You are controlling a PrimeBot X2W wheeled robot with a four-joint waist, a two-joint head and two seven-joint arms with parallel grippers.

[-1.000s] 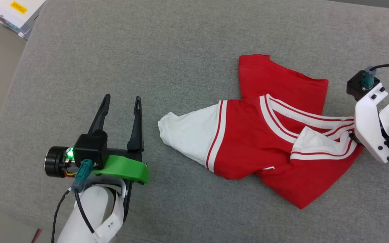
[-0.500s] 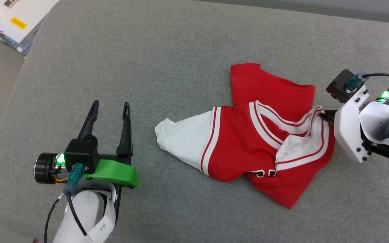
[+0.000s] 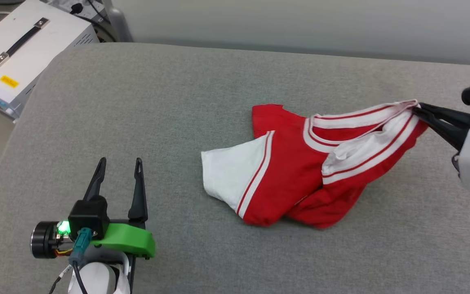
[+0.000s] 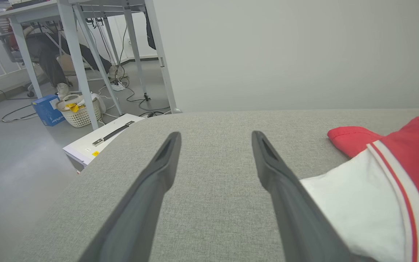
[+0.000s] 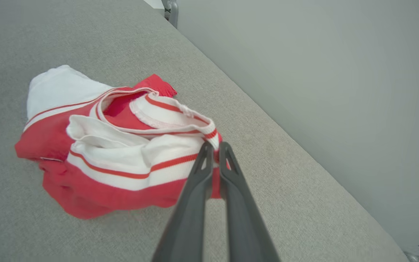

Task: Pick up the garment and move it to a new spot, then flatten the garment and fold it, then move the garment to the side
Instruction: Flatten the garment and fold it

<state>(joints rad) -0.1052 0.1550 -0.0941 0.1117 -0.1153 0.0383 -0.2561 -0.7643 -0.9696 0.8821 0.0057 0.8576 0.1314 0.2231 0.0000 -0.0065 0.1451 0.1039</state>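
The garment (image 3: 296, 175) is a crumpled red shirt with white sleeves and red-and-white striped trim, lying mid-right on the grey padded surface (image 3: 202, 90). My right gripper (image 3: 417, 108) is shut on its striped edge at the right and holds that edge raised, while the rest still rests on the surface. The right wrist view shows the two fingers pinched on the trim of the garment (image 5: 122, 156), with my right gripper (image 5: 214, 146) at its near edge. My left gripper (image 3: 119, 163) stands open at the lower left, empty, left of the white sleeve (image 4: 355, 207). Its lettering is hidden.
A white box with a black handle (image 3: 23, 57) stands off the surface's far left corner. A pale wall (image 3: 300, 24) runs along the far edge. In the left wrist view, table legs (image 4: 82, 65), cables and a white basket (image 4: 80, 111) are on the floor beyond.
My right gripper closed on the garment's striped edge and lifted it up, bunching the cloth. The head camera tilted up, so the whole picture shifted. The left gripper stayed open.
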